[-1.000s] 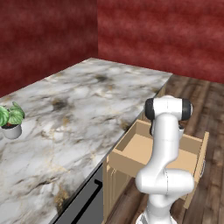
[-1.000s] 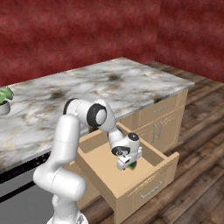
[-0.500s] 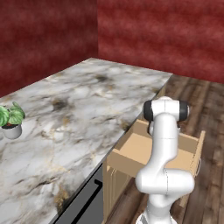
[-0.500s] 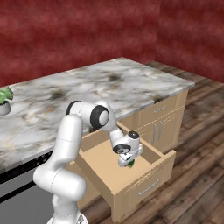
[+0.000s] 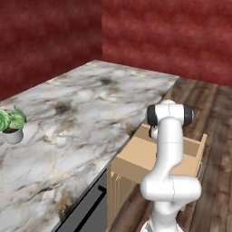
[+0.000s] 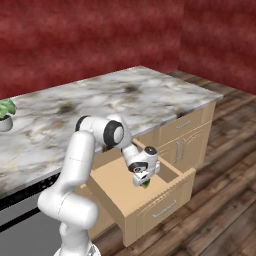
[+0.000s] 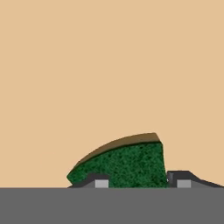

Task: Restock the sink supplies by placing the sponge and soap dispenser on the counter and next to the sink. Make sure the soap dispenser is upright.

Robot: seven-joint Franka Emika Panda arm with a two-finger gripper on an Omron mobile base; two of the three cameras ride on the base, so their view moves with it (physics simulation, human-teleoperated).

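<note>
**Green sponge between my fingertips, down in the drawer**

Green and coarse-grained, the small flat curved-edged sponge [image 7: 127, 164] sits between my two dark fingertips [image 7: 97, 180] in the hand view, one tip at each side of it. My claw [image 6: 143, 180] looks closed onto the sponge, both tips apparently against its sides, though I cannot tell whether the squeeze is firm.

The sponge lies on the pale tan wooden floor of the open light-wood drawer [image 6: 165, 195], which hangs out from the cabinet front below the white-grey marble counter [image 6: 100, 100] with its dark veining. From the right base view a speck of green shows just under my hand, inside the drawer and nearer its front wall.

I judge the sponge to be light and soft: it should give under pressure rather than slip, and nothing in it can break. The sensible hold is across its narrow sides, near the middle, so it does not droop or twist out as I raise it clear of the drawer walls.

Out on the counter, well apart from me, stands a small white pot with a green leafy plant [image 5: 12, 124].
</note>
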